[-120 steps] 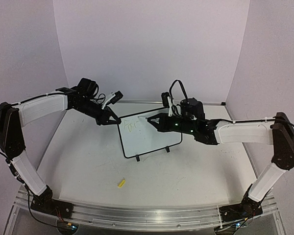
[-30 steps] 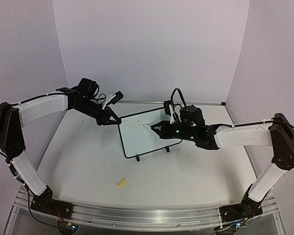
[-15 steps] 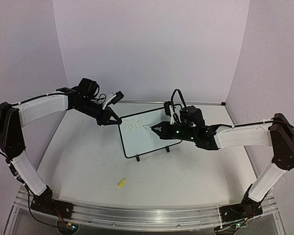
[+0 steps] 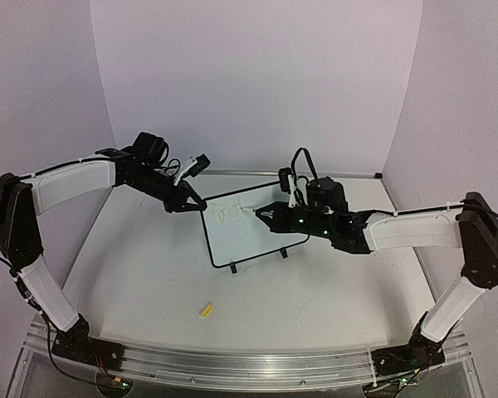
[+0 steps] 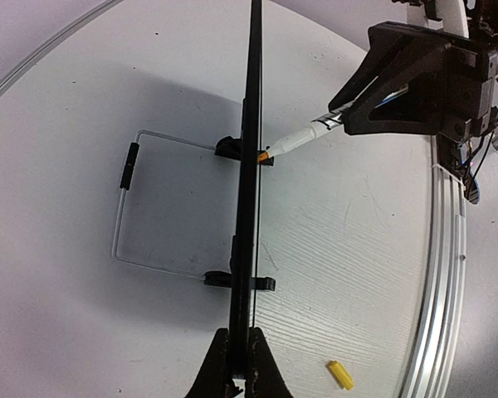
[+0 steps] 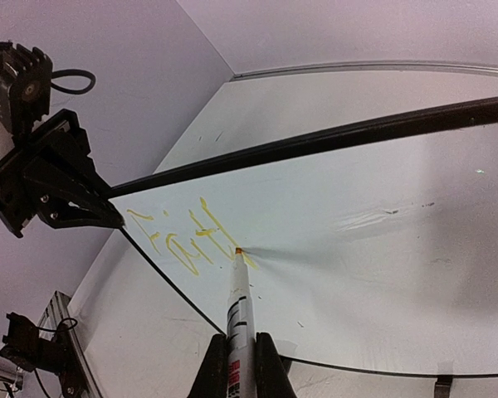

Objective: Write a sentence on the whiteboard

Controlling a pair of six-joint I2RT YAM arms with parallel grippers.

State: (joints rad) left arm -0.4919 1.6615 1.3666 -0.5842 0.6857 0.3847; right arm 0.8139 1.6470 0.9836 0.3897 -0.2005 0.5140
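While marker (image 6: 236, 292) touches whiteboard (image 6: 382, 191), right arm (image 4: 411, 228) outstretched, level

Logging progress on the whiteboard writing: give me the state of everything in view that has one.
Small black-framed whiteboard: standing upright, corner clamped by left pincer.
Yellow-green handwriting: one short word so far.
White marker pen: uncapped, tip on board, held by right pincer.
Small yellow plastic piece: lying loose on tabletop.

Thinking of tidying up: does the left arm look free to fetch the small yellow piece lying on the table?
Probably not yet: the left gripper is shut on a corner of the whiteboard, steadying it. The path to the yellow piece looks open otherwise.
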